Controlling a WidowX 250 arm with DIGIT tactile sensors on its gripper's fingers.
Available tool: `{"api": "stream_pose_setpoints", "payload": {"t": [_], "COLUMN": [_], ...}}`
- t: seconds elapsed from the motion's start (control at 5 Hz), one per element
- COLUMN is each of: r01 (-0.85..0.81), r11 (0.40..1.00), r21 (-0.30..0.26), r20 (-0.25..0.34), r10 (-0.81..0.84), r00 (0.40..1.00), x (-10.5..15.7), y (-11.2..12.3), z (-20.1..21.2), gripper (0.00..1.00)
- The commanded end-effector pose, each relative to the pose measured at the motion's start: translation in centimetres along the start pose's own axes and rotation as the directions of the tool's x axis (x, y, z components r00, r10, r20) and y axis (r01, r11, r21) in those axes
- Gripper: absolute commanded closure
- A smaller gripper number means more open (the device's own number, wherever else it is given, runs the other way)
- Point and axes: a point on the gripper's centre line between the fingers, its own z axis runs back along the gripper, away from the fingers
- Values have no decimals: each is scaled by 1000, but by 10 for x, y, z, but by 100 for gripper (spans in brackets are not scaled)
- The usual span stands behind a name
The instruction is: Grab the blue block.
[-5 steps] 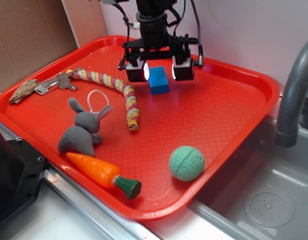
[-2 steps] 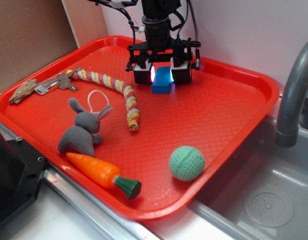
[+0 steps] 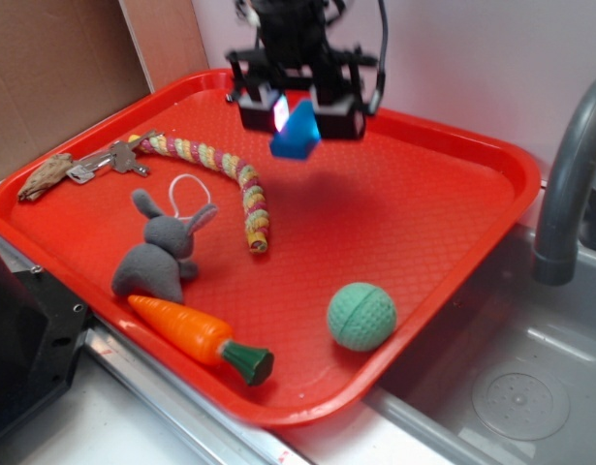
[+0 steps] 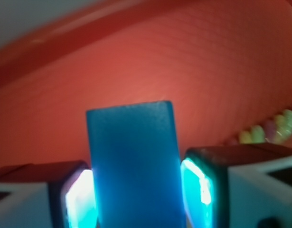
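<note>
In the exterior view the gripper is hanging over the far part of the red tray with its fingers closed onto the blue block, which is sitting tilted between the pads and clear of the tray surface, likely so the grab can be confirmed; the green ball, carrot, grey rabbit, braided rope and keys are lying well apart. The wrist view is showing what the side angle cannot: both glowing pads are pressing flat against opposite faces of the block, with the tray blurred beneath.
</note>
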Motion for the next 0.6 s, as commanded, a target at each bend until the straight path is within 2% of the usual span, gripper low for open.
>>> {"api": "stream_pose_setpoints", "payload": {"t": [0.0,0.2,0.4], "r01": [250,125,73], "r11": [965,992,995], "r21": [-82,-29,72], "r20": [1,-37,5], "r10": [-251,-126,-74], "r00": [968,991,997], "x": [-23,-23,-35], "y": [-40,-11,29], "z": [114,159,179], "gripper": [100,100,100]}}
